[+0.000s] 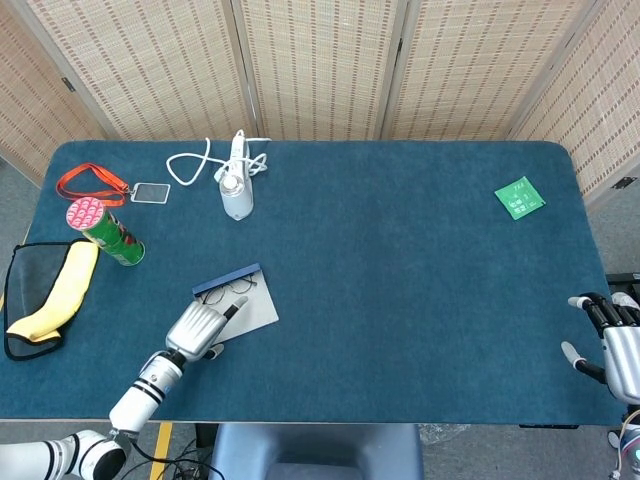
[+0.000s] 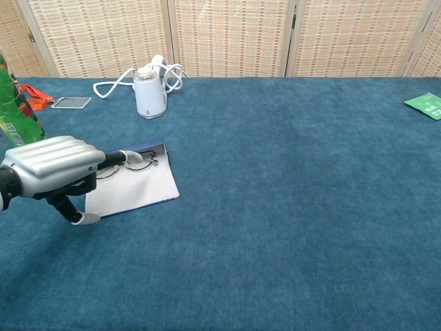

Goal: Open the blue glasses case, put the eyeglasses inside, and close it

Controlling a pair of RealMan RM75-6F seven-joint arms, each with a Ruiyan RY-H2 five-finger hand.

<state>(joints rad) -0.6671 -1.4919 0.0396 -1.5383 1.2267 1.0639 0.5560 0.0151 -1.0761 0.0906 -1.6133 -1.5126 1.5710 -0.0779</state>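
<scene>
Your left robot hand [image 1: 196, 328] hovers low over the near-left part of the blue felt tabletop [image 1: 400, 260], at the near-left corner of the open blue glasses case [image 1: 238, 303]. In the chest view this left robot hand [image 2: 54, 168] holds nothing: one finger reaches out over the case's pale grey lining toward the thin-rimmed eyeglasses [image 2: 129, 163], and the thumb points down at the case's near-left corner. The open blue glasses case [image 2: 138, 186] lies flat, its blue edge on the far side, with the eyeglasses [image 1: 231, 290] resting on the lining just beside that edge.

Your right robot hand [image 1: 610, 345] sits at the near-right edge, well apart from the case, its fingers spread and empty.

Far left you have a white kettle with a coiled cord [image 1: 236, 186], an orange lanyard with a clear badge [image 1: 105, 185], a green can with a pink lid [image 1: 106, 230] and a yellow-and-black pouch [image 1: 42, 296]. A green packet [image 1: 519, 198] lies at the far right.
</scene>
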